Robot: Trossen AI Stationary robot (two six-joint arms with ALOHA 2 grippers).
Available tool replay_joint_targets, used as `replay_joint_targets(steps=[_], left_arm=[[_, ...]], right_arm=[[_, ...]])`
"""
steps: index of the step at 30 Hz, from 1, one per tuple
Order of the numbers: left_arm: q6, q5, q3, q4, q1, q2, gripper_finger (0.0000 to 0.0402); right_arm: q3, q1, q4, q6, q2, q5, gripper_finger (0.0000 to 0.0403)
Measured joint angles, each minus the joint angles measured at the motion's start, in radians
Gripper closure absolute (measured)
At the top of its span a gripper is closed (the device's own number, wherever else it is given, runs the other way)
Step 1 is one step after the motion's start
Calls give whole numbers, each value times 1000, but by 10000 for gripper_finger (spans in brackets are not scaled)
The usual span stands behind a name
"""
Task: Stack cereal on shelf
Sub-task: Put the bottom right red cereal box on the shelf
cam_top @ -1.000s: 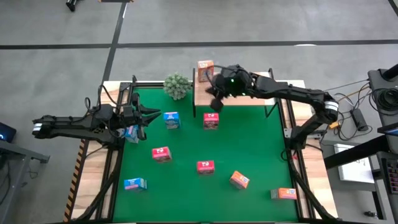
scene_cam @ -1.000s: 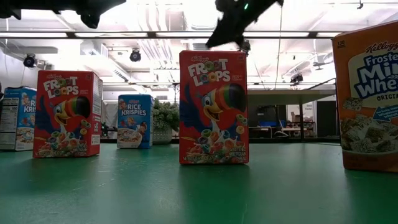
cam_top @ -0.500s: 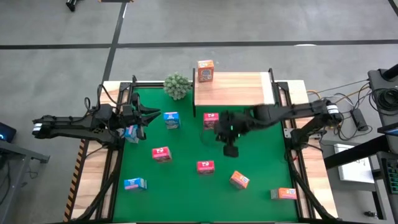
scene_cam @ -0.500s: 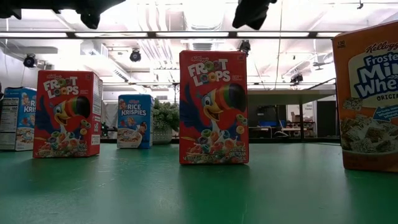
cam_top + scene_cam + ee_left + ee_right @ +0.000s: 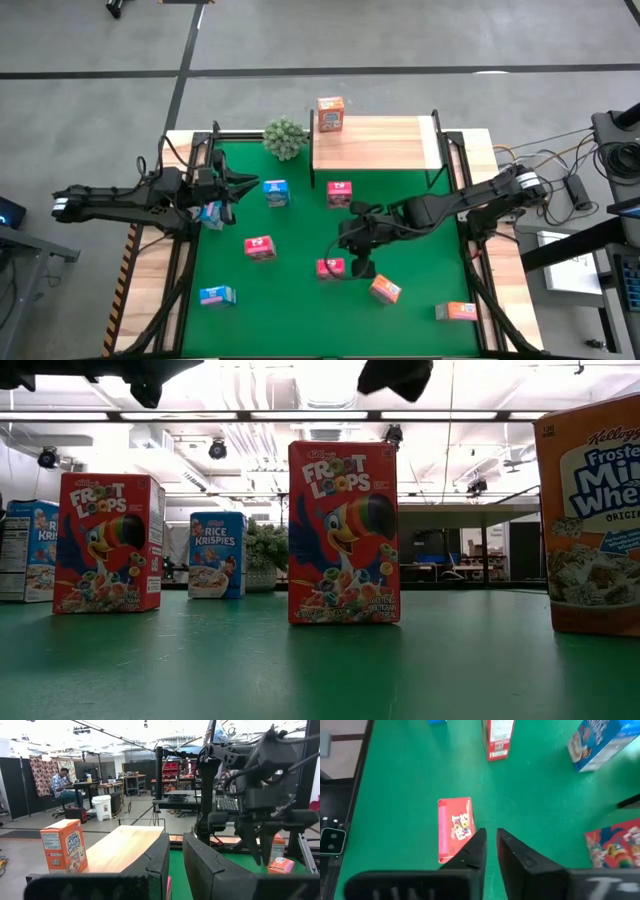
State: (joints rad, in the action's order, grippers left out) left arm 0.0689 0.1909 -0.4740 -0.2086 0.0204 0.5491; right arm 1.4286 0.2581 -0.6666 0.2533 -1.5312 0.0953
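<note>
One orange cereal box [image 5: 330, 113] stands on the far left corner of the wooden shelf [image 5: 385, 143]. The other cereal boxes stand on the green felt: red [image 5: 339, 194], [image 5: 259, 247], [image 5: 330, 268]; blue [image 5: 276, 192], [image 5: 216, 295], [image 5: 210, 212]; orange [image 5: 384, 289], [image 5: 460, 311]. My right gripper [image 5: 356, 264] hangs above mid-table, tilted down, beside the near red box [image 5: 454, 835]. Its fingers [image 5: 490, 845] leave only a narrow slit, with nothing between them. My left gripper [image 5: 238, 183] waits raised at the table's left, fingers close together and empty.
A small green plant [image 5: 285, 137] stands just left of the shelf. Black metal frame rails run along the table's left and right sides [image 5: 455, 190]. Open felt lies between the near red box and the table's near edge.
My right gripper has swung away from the orange box on the shelf, toward the table's near edge and somewhat down, tipping further downward. It now hangs over mid-table by the near red box. The orange box stays standing on the shelf.
</note>
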Motion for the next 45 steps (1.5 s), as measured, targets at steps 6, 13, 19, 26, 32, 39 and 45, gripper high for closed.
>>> replay_joint_targets(steps=[6,13,19,26,32,39,45], left_arm=[[18,0,0,-1,0,-2,365],[22,0,0,-1,0,-1,365],[23,0,0,-1,0,0,365],[20,0,0,-1,0,3,365],[19,0,0,-1,0,3,365],[19,0,0,-1,0,3,365],[19,0,0,-1,0,3,365]], right_arm=[[-1,4,4,42,-59,-24,257],[-1,19,20,-18,-131,-30,134],[-1,24,30,-24,-171,-103,88],[-5,24,31,-23,-192,-98,100],[-5,21,31,-20,-191,-94,141],[-5,19,31,-18,-191,-93,203],[-5,14,31,-19,-191,-94,244]])
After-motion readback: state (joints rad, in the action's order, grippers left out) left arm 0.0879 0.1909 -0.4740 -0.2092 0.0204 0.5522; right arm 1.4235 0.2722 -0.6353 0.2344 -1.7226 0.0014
